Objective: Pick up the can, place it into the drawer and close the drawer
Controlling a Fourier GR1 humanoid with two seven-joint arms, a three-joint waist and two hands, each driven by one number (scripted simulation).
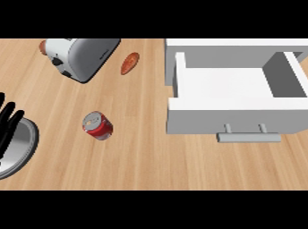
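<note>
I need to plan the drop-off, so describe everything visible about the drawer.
The drawer is white and box-shaped, pulled out of a white cabinet at the counter's right side. It stands open, and its pale interior looks empty. A grey bar handle sticks out from the front panel, facing the near edge. Nothing touches it; the can stands apart to its left.

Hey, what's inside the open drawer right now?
The drawer shows only its bare white floor; the can stands outside on the counter. The strip just behind the drawer's front panel is hidden.
</note>
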